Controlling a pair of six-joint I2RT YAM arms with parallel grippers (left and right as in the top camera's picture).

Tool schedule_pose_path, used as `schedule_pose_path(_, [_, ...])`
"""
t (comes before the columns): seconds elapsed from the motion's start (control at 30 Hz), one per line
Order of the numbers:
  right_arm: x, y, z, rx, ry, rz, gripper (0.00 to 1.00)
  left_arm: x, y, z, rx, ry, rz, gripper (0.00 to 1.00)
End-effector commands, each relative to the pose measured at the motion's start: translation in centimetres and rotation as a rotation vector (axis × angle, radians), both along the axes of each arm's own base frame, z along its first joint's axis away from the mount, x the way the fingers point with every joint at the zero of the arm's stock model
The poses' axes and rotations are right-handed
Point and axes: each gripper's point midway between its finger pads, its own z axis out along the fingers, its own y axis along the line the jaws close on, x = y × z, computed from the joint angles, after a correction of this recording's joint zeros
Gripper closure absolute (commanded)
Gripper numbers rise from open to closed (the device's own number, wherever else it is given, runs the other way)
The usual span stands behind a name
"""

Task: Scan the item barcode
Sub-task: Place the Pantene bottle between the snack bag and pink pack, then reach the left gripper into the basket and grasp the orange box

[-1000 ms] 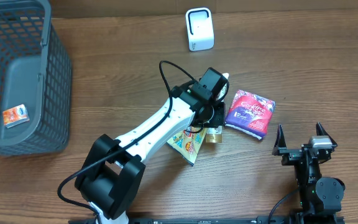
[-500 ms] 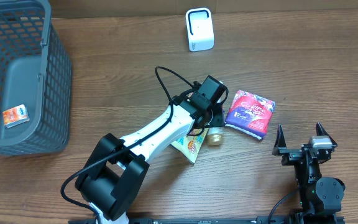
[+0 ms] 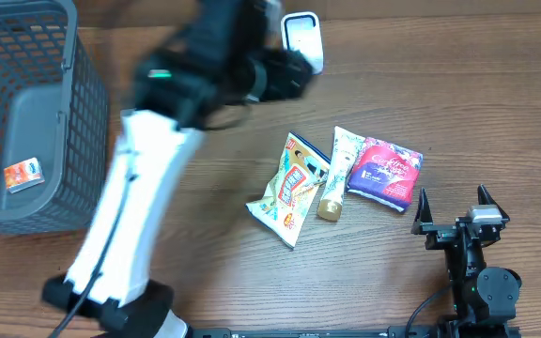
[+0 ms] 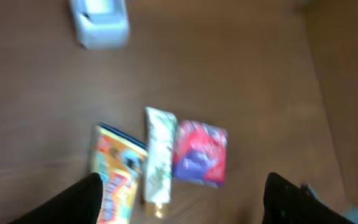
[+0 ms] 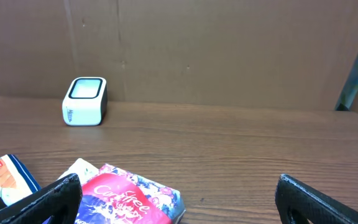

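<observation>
Over table, brown wood grain is seen; left arm is caught blurred, high above it. White patterned tube is laid flat, touching glossy red-purple pouch, with crinkly yellow snack packet just beside. Grey mesh basket is set at left, boxy white scanner at far edge.

Left wrist: left gripper is spread wide, nothing held; everything is blurred.

Right wrist: right gripper is seen released, low over wood. Script on pouch can be read. Brown board wall is seen behind.

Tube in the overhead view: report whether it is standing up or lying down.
Lying down. The tube rests lengthwise on the table, its gold cap end toward the robot, between the snack bag and the purple pouch.
</observation>
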Motion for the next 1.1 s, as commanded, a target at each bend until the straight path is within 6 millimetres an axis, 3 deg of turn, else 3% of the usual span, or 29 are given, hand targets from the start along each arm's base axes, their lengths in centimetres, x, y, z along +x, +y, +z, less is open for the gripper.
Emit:
schedule_pose_path(0.0, [0.0, 0.0, -0.2, -0.001, -0.003, 0.001, 0.0, 0.3, 13.7, 7.8, 0.083, -0.18, 0.341, 0.19])
schedule_pose_path(0.13, [0.0, 0.0, -0.2, -0.001, -0.003, 0.001, 0.0, -1.4, 24.3, 9.6, 0.151, -0.202, 0.642, 0.12])
schedule_pose_path(0.2, [0.0, 0.0, -0.2, -0.001, -0.003, 0.001, 0.0, -3.0, 30.8, 9.3, 0.191, -0.17, 0.841, 0.0])
schedule_pose_path(0.27, [0.0, 0.0, -0.2, -0.001, -0.003, 0.001, 0.0, -4.7, 35.7, 8.2, 0.198, -0.109, 1.027, 0.0])
schedule_pose_path(0.37, [0.0, 0.0, -0.2, -0.001, -0.003, 0.001, 0.0, -5.9, 39.9, 6.3, 0.186, -0.027, 1.197, 0.0])
schedule_pose_path(0.5, [0.0, 0.0, -0.2, -0.001, -0.003, 0.001, 0.0, -6.0, 45.0, 2.6, 0.089, 0.085, 1.449, 0.0])
schedule_pose_path(0.6, [0.0, 0.0, -0.2, -0.001, -0.003, 0.001, 0.0, -4.8, 48.5, -0.6, 0.064, 0.144, 1.564, 0.0])
schedule_pose_path(0.7, [0.0, 0.0, -0.2, -0.001, -0.003, 0.001, 0.0, -2.9, 50.3, -4.4, 0.076, 0.225, 1.568, 0.0])
schedule_pose_path(0.8, [0.0, 0.0, -0.2, 0.0, -0.003, 0.001, 0.0, -1.8, 51.3, -8.7, 0.066, 0.333, 1.599, 0.0])
schedule_pose_path(0.97, [0.0, 0.0, -0.2, -0.001, -0.003, 0.001, 0.0, -1.7, 53.1, -15.0, 0.153, 0.49, 1.645, 0.0])
schedule_pose_path(1.07, [0.0, 0.0, -0.2, -0.001, -0.003, 0.001, 0.0, -2.1, 53.4, -17.2, 0.189, 0.558, 1.657, 0.0])
